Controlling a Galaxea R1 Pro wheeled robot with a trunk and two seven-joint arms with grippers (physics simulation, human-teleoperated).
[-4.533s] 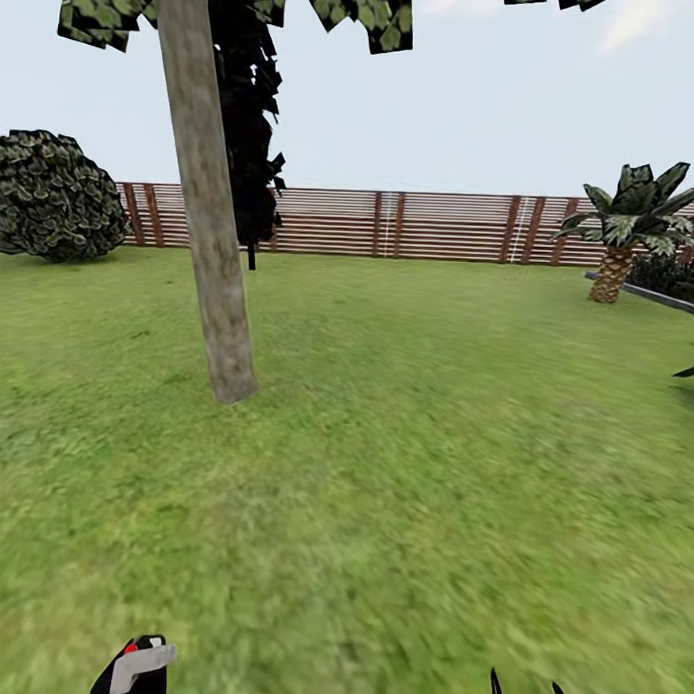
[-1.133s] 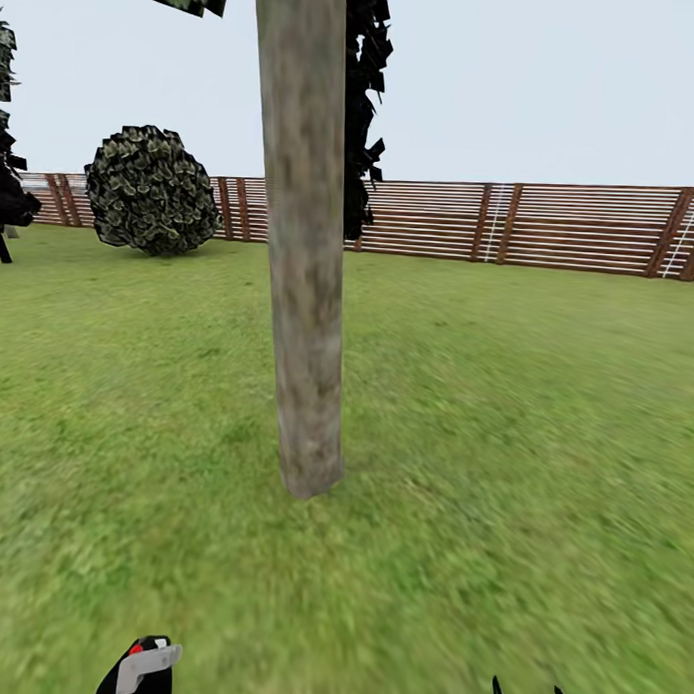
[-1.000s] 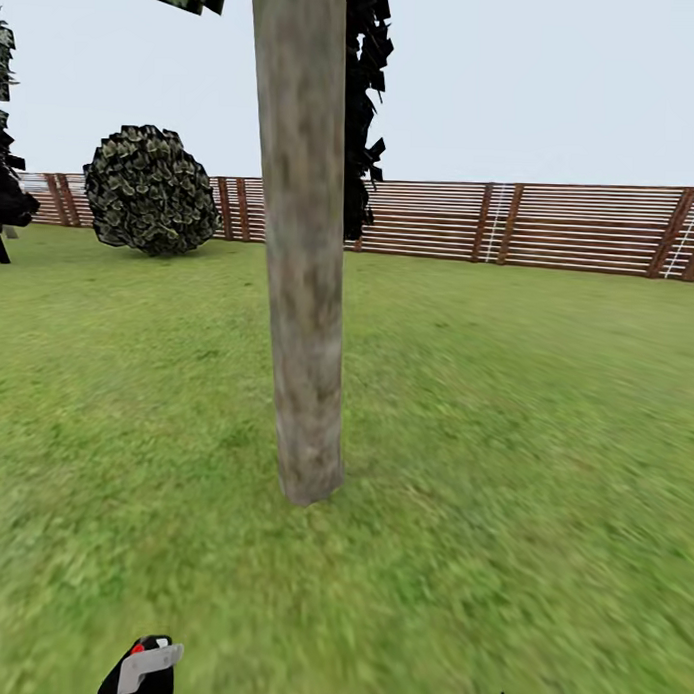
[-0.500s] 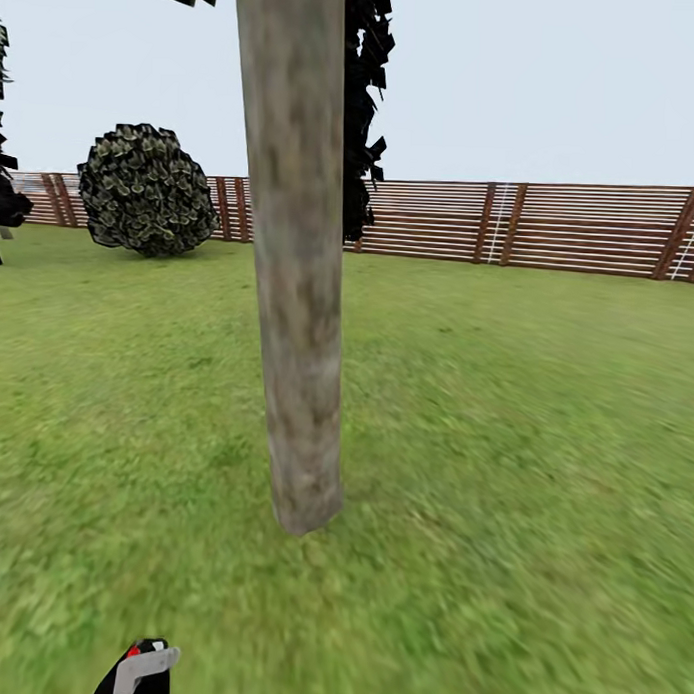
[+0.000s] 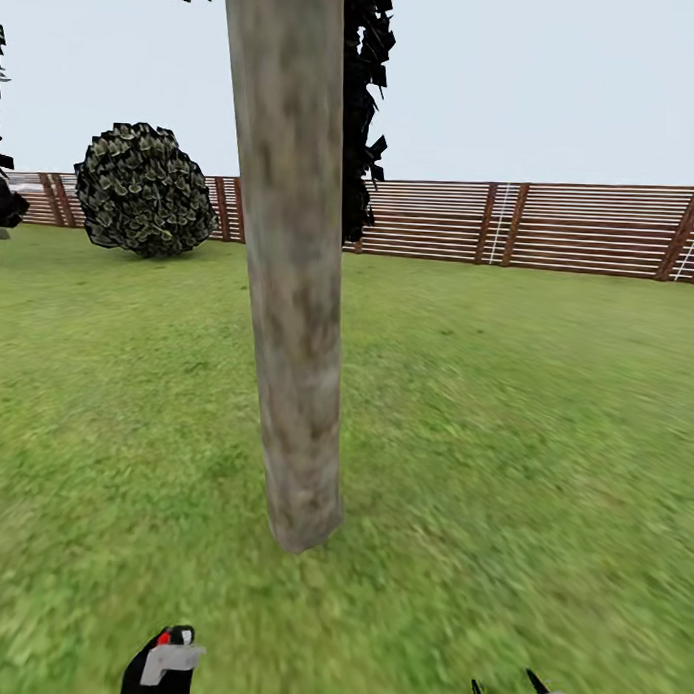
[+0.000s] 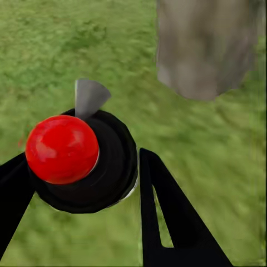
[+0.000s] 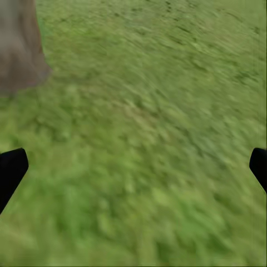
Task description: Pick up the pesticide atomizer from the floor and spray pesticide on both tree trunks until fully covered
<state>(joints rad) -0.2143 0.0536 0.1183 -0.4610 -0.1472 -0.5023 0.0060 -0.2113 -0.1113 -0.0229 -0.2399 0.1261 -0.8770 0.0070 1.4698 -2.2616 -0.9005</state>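
Tree trunk (image 5: 294,285) stands upright on the lawn (image 5: 505,413), at 12 o'clock from the robot and near; its base meets the grass just ahead of both arms. Surface mottled beige-grey. Left gripper (image 6: 78,183) is closed around the pesticide atomizer (image 6: 83,161) (black body, red cap, grey nozzle), seen at 7 o'clock in the head view. Right gripper (image 7: 133,167) holds nothing, fingers spread wide over grass. Slatted fence (image 5: 551,226) and a round bush (image 5: 144,190) lie beyond.
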